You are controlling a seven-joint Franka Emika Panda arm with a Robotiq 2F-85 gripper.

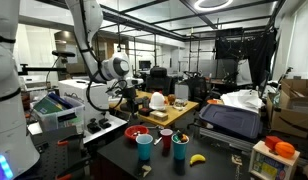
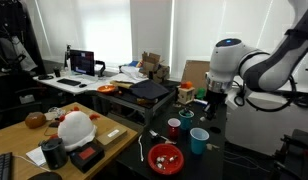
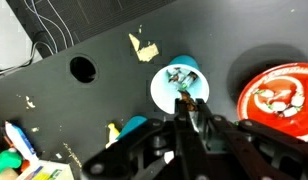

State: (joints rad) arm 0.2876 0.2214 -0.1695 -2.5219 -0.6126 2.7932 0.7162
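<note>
- Gripper [image 3: 190, 104]: fingers drawn close, tips nearly meeting. A small item is pinched betw. them. Hangs well above the tabletop in both exterior views [image 1: 131, 98] [image 2: 211, 100].
- Blue cup [image 3: 172, 88]: upright on the table, seen from above in wrist view, directly under the fingertips. Light-coloured contents inside, type unclear. Not touched by gripper. Also in both exterior views [image 1: 144, 147] [image 2: 198, 140], at the near edge of the cup group.
- Red bowl [image 3: 282, 95]: right of the blue cup in wrist view, near but apart from it. Pale bits inside. Also seen in an exterior view [image 2: 164, 155].
- Red cup [image 2: 174, 127]: upright, just beside the blue cup, farther back.
- Other blue cup [image 2: 186, 118]: upright, next to the red cup.
- Banana [image 1: 197, 158]: lies flat, right of the cups in an exterior view.
- Table [image 3: 94, 110]: black top. Round hole [image 3: 83, 68] left of the blue cup. Tape scraps [image 3: 144, 47] stuck on the far side.
</note>
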